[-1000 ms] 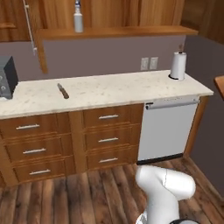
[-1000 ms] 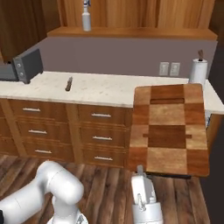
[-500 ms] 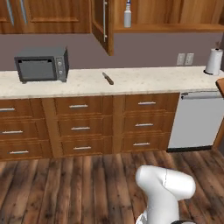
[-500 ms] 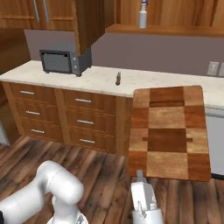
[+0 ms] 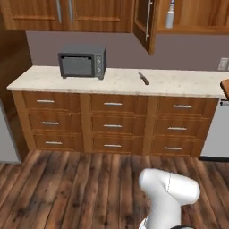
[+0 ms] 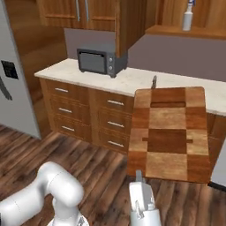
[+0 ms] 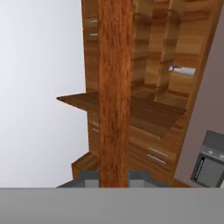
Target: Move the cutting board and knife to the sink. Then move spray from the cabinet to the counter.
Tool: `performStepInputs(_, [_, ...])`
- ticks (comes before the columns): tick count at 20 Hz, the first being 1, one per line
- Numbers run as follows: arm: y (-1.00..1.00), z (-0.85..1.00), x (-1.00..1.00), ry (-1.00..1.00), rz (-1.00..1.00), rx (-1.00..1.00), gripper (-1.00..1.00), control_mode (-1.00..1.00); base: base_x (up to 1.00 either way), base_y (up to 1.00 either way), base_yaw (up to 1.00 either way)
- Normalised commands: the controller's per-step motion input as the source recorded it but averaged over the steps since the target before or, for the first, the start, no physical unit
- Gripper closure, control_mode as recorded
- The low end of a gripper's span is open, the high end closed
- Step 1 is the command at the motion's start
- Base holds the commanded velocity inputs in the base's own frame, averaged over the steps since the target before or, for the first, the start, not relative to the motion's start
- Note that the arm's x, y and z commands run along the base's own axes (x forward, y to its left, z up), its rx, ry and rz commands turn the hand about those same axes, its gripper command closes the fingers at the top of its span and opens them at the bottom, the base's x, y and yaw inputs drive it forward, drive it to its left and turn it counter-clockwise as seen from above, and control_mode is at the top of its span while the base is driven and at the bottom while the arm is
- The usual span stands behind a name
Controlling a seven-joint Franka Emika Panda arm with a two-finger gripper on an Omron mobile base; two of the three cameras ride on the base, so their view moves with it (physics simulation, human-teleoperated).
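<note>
My gripper [image 6: 138, 177] is shut on the lower edge of the cutting board [image 6: 170, 132], a reddish-brown patchwork board held upright in the air before the counter [image 6: 128, 81]. In the hand view the cutting board [image 7: 114, 87] stands edge-on between the dark fingertips [image 7: 89, 176]. The knife [image 5: 143, 78] lies on the counter [image 5: 112, 82], right of the microwave; the knife [image 6: 154, 81] shows just above the board's top edge. The spray [image 5: 170, 14] stands on the shelf of the cabinet, whose door [image 5: 145, 22] hangs open. The spray [image 6: 188, 15] is far above the board. The sink is out of view.
A grey microwave [image 5: 82, 61] sits on the counter's left part. Brown drawers [image 5: 112, 125] run below the counter over a wood floor. A grey fridge [image 6: 13, 75] stands at the far left. A pale appliance front [image 5: 219, 134] shows at the right edge.
The whole picture has shifted: the base has turned to the left, bringing the microwave and fridge into view. The board stays held in the gripper.
</note>
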Motion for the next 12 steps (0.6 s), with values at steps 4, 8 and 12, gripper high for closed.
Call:
performStepInputs(4, [0.0, 0.0, 0.0, 0.0, 0.0, 0.0, 1.0, 1.0, -0.5, 0.59, 0.39])
performStepInputs(8, [0.0, 0.0, 0.0, 0.0, 0.0, 0.0, 1.0, 1.0, -0.54, 0.66, 0.38])
performStepInputs(12, [0.0, 0.0, 0.0, 0.0, 0.0, 0.0, 1.0, 1.0, -0.47, 0.72, 0.39])
